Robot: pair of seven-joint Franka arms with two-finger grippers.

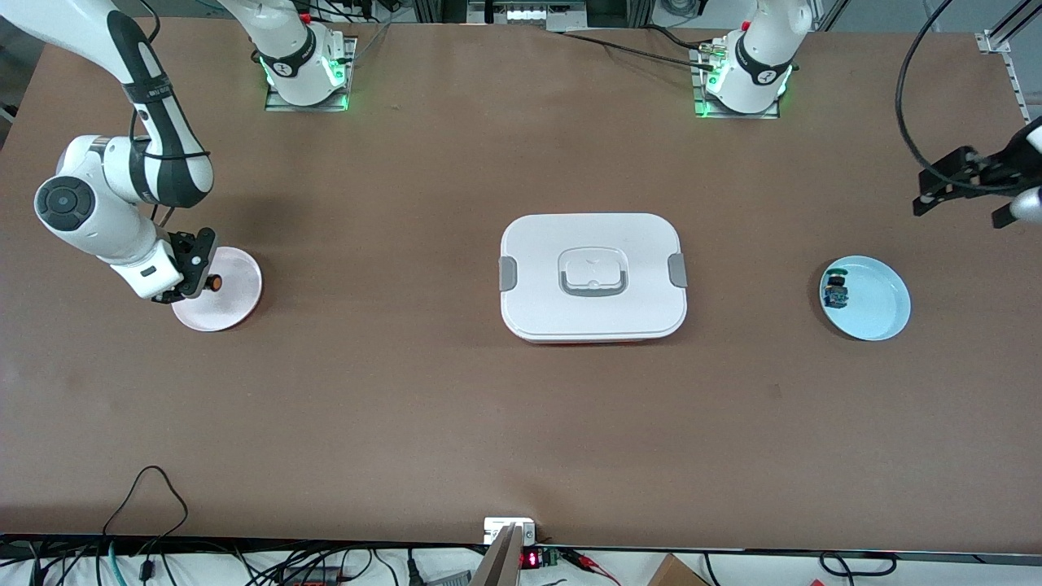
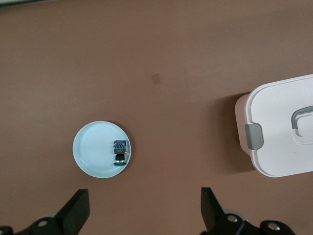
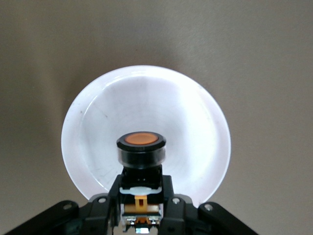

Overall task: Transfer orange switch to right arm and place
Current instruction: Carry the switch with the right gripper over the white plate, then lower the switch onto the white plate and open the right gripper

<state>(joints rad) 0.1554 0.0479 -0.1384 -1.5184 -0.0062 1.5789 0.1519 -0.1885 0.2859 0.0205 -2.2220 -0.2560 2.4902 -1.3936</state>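
The orange switch [image 1: 213, 282] [image 3: 141, 147] has a black body and a round orange cap. My right gripper [image 1: 199, 274] [image 3: 141, 196] is shut on its body. It holds the switch low over a pale pink plate [image 1: 238, 286] [image 3: 146, 98] at the right arm's end of the table, and the cap points out over the plate. My left gripper [image 1: 965, 205] [image 2: 144, 197] hangs open and holds nothing, up in the air over the left arm's end of the table, by a light blue plate [image 1: 879, 303] [image 2: 93, 147].
A green-capped switch with a blue body [image 1: 836, 290] [image 2: 120, 152] lies in the light blue plate. A white lidded container with grey clips [image 1: 593, 277] [image 2: 283, 127] stands at the table's middle, between the two plates. Cables run along the table edge nearest the front camera.
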